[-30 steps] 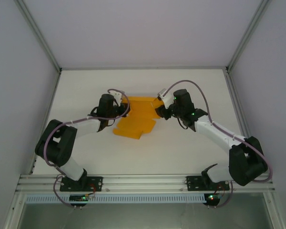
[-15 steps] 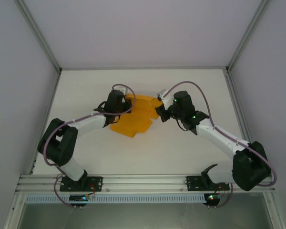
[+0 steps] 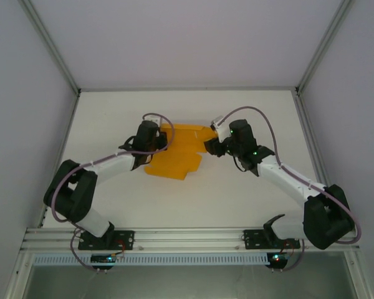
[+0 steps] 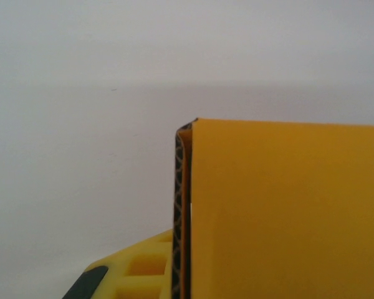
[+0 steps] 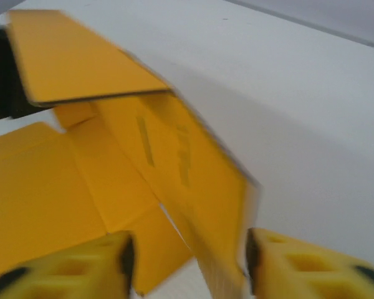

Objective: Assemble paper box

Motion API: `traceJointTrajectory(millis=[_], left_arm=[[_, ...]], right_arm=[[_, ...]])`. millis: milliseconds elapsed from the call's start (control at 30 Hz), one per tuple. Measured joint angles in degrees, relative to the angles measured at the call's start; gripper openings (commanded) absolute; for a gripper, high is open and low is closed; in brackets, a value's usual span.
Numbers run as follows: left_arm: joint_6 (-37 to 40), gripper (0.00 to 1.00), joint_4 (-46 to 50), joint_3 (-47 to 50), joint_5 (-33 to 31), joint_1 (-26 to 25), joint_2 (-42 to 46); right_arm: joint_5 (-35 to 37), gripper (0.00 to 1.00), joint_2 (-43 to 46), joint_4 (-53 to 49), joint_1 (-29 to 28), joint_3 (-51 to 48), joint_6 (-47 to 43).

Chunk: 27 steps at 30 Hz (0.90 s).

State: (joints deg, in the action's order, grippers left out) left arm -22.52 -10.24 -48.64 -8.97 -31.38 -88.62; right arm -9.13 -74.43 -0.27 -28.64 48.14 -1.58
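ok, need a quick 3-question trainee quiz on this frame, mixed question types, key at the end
1. True or false: the paper box is already folded into a closed rectangular box.
2. Pick one. In the right wrist view, what lies between the fingers of the right end effector? A) a panel of the paper box B) a cable C) a screwdriver
3. Short answer: in the left wrist view, what does the upright card edge sit against?

Key
1. False. It is an open sheet with some flaps raised.
2. A
3. A yellow finger of the left end effector.
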Motion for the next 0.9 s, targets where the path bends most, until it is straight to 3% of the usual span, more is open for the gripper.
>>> traceJointTrajectory(millis=[33,233,467,900], left_arm=[[0.0,0.0,0.3,0.5,-1.5,-0.3,0.7],[-0.1,0.0,2.9,0.5,-8.4,-3.3,1.7],[-0.5,0.0,4.3,0.5,-10.3,-3.7,1.7],[-0.7,0.0,7.0,0.4,-12.0,-4.4,1.4]], right_arm=[[1.2,0.99,0.0,0.0,0.3,0.0,0.7],[6.1,0.99,1.8,0.7,0.9,-0.2,4.4],[11.3,0.99,1.5,1.5,1.5,2.7,7.4],[8.7,0.99,-9.1,-2.6,0.4,9.8,6.0]])
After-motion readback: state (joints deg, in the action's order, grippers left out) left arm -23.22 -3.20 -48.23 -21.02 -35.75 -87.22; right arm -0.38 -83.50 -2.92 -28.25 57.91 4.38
